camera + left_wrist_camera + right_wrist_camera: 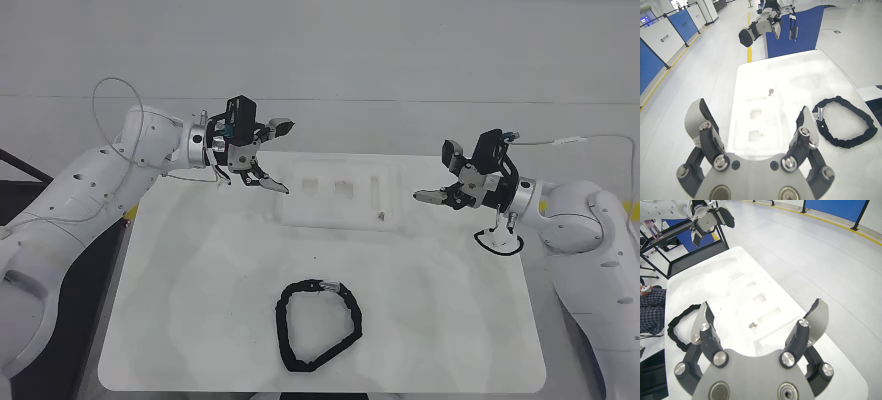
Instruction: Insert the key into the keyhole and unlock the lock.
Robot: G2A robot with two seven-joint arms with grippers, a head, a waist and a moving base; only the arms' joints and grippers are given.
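The key [381, 214] stands at the right end of the tray [400, 195]; the lock [318, 325] lies apart on the surface [200, 300]. The left gripper [285, 157] and right gripper [434, 172] hover near the tray's ends, jaws released wide, holding nothing.

The left arm [90, 185] at the left edge of the top view and the right arm [580, 215] at the right edge are glossy white shells in rounded segments, each trailing a thin pale cable [100, 95] near the wrist. The left gripper [278, 157] and right gripper [437, 173] share one build: a grey metal plate, black linkage bars pinned with round silver screws, and curved silver fingers [692, 121] lined with ribbed black pads [710, 314] — a black camera block tops each wrist
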